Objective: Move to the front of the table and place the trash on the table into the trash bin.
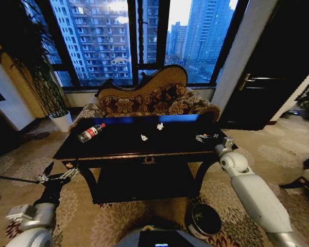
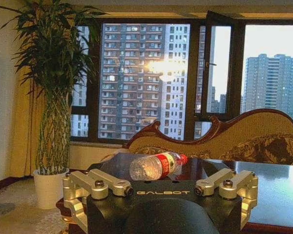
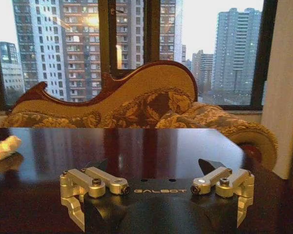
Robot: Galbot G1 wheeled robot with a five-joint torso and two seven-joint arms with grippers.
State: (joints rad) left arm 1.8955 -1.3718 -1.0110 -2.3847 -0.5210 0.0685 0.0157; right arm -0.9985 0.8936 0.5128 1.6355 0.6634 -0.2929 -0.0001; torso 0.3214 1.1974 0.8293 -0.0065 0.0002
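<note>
Clear plastic bottle [image 1: 91, 133] w/ red label + red cap lies on its side near the far left corner of the tabletop [image 1: 123, 145], cap end pointing toward the sofa [image 1: 154, 98]. In the left wrist view the bottle [image 2: 157, 165] shows crinkled clear walls, label wrapped round the middle, cap toward the sofa side. Two small crumpled white scraps sit mid-tabletop: one [image 1: 143, 137] near centre, another [image 1: 159, 126] farther back, well apart from the bottle. The dark/pale bits [image 1: 206, 137] near the right edge are the right hand's fingers. Right wrist view catches one pale crumpled scrap [image 3: 4, 147] on the glossy surface.

Tabletop is glossy black, gold trim along the edge, gold emblem [image 1: 149, 160] at front centre, lower shelf underneath. Trash bin [image 1: 206, 218], round & black, stands on the carpet by the front right leg.

Left hand [image 1: 59, 175] is held above tabletop height, off the front left corner, fingers spread apart, holding nothing. Right hand [image 1: 225, 145] is at the front right corner, about tabletop height; its fingers are also apart & empty in its wrist view.

Potted plant [image 1: 54, 98] stands left of the sofa, by the window.
</note>
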